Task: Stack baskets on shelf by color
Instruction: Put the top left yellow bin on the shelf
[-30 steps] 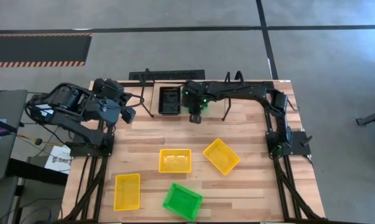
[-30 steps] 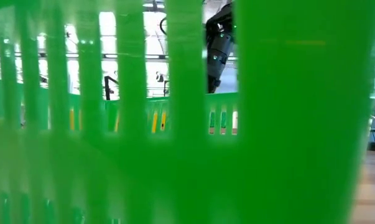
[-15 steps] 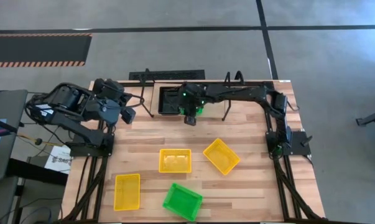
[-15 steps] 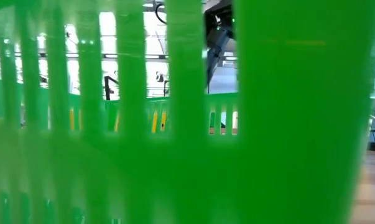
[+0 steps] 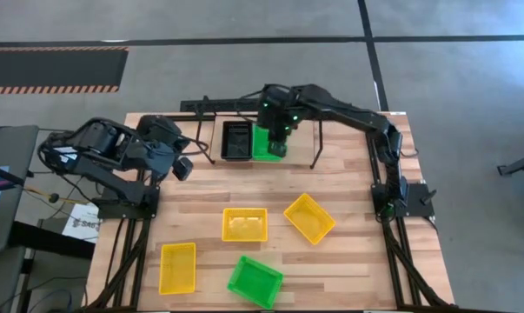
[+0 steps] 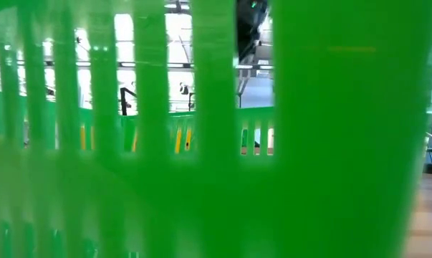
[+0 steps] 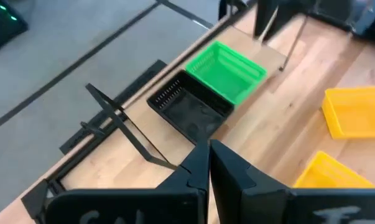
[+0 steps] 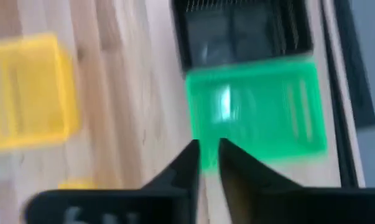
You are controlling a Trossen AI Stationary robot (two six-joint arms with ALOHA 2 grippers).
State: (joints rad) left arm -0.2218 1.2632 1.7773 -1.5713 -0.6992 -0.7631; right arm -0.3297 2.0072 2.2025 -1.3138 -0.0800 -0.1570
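Up close, green basket (image 6: 344, 143) blocking low view, right gripper (image 8: 206, 152) slightly apart, empty

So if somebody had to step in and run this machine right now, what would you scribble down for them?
Left gripper: shut, empty, waiting at the table's left rear.
Right gripper: above the green basket on the shelf, fingers slightly apart, holding nothing.
Done: black basket and that green one sit side by side on the shelf.
Left: three yellow baskets and a loose green basket lie on the table; stack them by colour.
Only these six baskets are in view.
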